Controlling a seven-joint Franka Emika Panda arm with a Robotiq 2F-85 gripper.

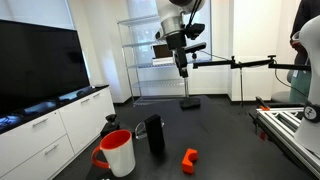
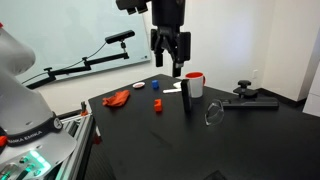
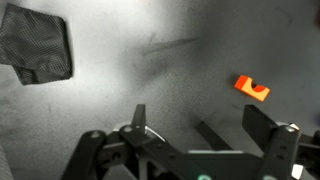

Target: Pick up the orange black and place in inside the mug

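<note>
The orange block [image 1: 190,158] lies on the black table, also in an exterior view [image 2: 157,104] and at the right of the wrist view [image 3: 252,88]. The red-and-white mug [image 1: 117,152] stands upright near it, and shows too in an exterior view [image 2: 194,84]. My gripper [image 1: 183,68] hangs high above the table, also seen in an exterior view [image 2: 170,66]. In the wrist view its fingers [image 3: 203,125] are spread apart and empty, with the block beyond the right finger.
A black rectangular object [image 1: 155,135] stands between mug and block, also in an exterior view [image 2: 187,98]. A red cloth [image 2: 118,97], a small blue piece [image 2: 139,87], a clear glass [image 2: 213,115] and a black tool [image 2: 250,98] lie on the table. A dark mesh item [image 3: 38,45] is at the wrist view's top left.
</note>
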